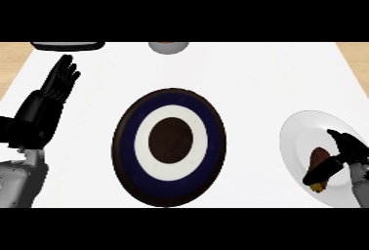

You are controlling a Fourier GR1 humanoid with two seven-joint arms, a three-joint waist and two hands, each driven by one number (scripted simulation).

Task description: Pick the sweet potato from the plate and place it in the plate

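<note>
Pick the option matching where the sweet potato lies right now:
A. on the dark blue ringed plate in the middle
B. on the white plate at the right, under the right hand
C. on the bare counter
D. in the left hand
B: the sweet potato lies on the white plate, with the right hand curling round it.

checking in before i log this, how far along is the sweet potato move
Early stage. Done: the right hand has reached the white plate, its fingers curling around the sweet potato. In hand: the grasp; the potato looks not yet lifted. Left: carrying it to the dark blue plate, which holds nothing. The left hand rests open at the left edge.
</note>
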